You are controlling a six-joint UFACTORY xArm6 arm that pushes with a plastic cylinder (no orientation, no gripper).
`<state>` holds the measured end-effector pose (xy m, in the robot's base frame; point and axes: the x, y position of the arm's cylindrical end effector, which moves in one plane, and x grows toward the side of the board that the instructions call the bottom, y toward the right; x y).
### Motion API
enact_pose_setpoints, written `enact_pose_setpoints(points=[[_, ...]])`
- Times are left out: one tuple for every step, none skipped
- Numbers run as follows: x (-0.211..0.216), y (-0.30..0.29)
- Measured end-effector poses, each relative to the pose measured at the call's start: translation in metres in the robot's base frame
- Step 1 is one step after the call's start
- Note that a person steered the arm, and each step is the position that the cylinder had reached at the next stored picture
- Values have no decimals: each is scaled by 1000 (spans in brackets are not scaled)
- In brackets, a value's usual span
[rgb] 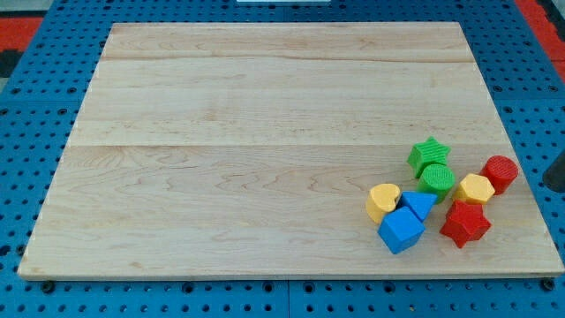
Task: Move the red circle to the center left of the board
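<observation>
Board (265, 132) of pale wood lies on a blue pegboard table (35, 106). Blocks cluster at four o'clock — red circle (500, 173) rightmost, touching the yellow hexagon (475, 189). A dark shape (554, 171) enters at three o'clock; it is my tip.

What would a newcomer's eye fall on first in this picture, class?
First, the tight cluster of coloured blocks at the view's lower right of the pale wooden board: a green star, a red star and a blue cube stand out. The red circle block sits at the cluster's right edge, and my tip is just beyond it, at the view's right border.
</observation>
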<state>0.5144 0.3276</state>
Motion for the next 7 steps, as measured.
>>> enact_pose_setpoints(points=[[7,-39],[-2,-95],[-67,-119],[-112,-177],[-131,-179],[-131,-171],[-131,-170]])
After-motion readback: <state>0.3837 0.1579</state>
